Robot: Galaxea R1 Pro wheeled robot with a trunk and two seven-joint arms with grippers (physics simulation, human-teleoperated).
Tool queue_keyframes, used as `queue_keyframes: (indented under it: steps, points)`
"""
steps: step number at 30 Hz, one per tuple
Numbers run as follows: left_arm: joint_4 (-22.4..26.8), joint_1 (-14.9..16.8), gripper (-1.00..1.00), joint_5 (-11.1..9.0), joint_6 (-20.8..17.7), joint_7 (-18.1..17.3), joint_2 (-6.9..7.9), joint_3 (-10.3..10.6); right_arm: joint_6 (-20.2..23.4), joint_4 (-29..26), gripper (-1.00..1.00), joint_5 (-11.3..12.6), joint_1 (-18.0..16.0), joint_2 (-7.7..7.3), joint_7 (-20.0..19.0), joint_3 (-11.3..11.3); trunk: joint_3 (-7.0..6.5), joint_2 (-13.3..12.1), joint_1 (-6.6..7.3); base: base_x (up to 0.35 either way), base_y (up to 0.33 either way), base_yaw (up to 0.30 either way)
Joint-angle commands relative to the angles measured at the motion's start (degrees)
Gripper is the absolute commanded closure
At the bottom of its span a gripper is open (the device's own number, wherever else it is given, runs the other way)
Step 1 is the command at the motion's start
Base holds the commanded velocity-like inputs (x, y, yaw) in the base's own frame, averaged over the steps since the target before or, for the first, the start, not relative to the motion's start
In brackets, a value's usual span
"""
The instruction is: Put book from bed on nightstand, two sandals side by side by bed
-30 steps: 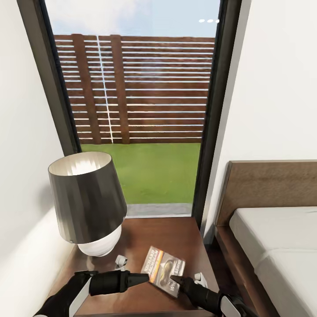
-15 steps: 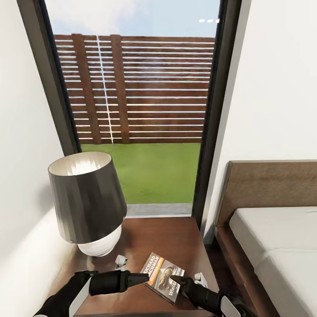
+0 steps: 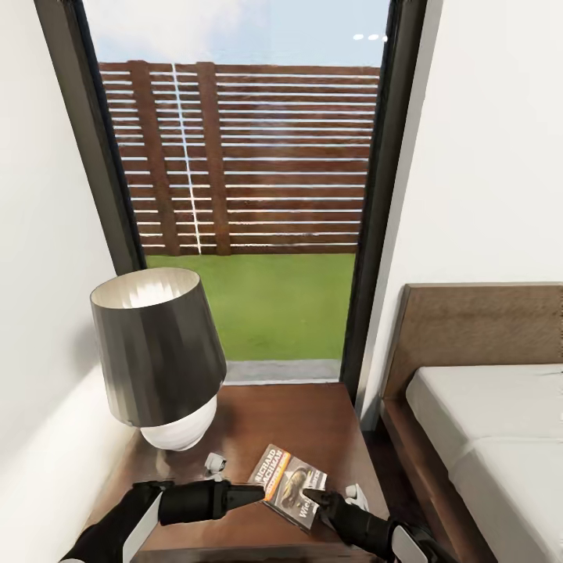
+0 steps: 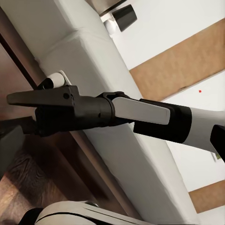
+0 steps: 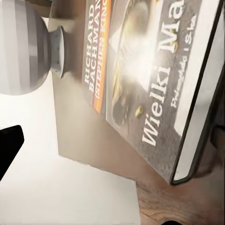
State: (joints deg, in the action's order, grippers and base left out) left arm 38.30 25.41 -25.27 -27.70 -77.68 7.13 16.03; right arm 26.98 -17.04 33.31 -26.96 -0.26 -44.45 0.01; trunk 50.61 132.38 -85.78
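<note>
I'm looking down at the nightstand [image 3: 313, 414], its glossy dark top wedged between the white wall and the bed [image 3: 485, 438], with the tall black-framed window [image 3: 242, 188] behind showing fence and grass. The book [image 3: 288, 485] lies flat on the nightstand's near edge, right of the dark-shaded lamp [image 3: 160, 356]. My right gripper [image 3: 317, 497] is over the book's right side; my left gripper [image 3: 254, 493] points at its left edge. I cannot tell how either gripper's jaws stand.

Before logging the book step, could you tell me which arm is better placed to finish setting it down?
Probably the right: its gripper is over the book's right side on the nightstand, while the left gripper points beside it.
</note>
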Motion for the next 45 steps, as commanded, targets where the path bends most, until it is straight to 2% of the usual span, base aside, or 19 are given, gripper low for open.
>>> queue_keyframes:
  steps: [1, 11, 38, 45]
  points:
    - [0.01, 0.05, -1.0, -0.49, -0.6, -0.02, 0.08, 0.31, 0.44, -0.02, -1.0, 0.35, -0.02, -0.01, -0.03, -0.02, 0.05, 0.03, 0.04, -0.257, 0.0, 0.0]
    - [0.02, 0.02, -1.0, -0.49, -0.6, 0.06, 0.08, 0.36, 0.44, -0.01, -1.0, 0.35, -0.02, 0.0, -0.03, -0.01, 0.05, 0.03, 0.04, -0.261, 0.0, 0.0]
    - [0.01, 0.04, -1.0, -0.49, -0.6, 0.15, 0.03, 0.38, 0.44, -0.01, -1.0, 0.35, -0.02, 0.0, -0.03, -0.07, 0.05, 0.03, 0.04, -0.005, 0.0, 0.0]
    - [0.01, 0.02, -1.0, -0.49, -0.6, 0.16, -0.01, 0.4, 0.44, -0.01, -1.0, 0.35, -0.02, 0.0, -0.03, -0.1, -1.2, -2.78, 1.57, 0.0, 0.0, 0.0]
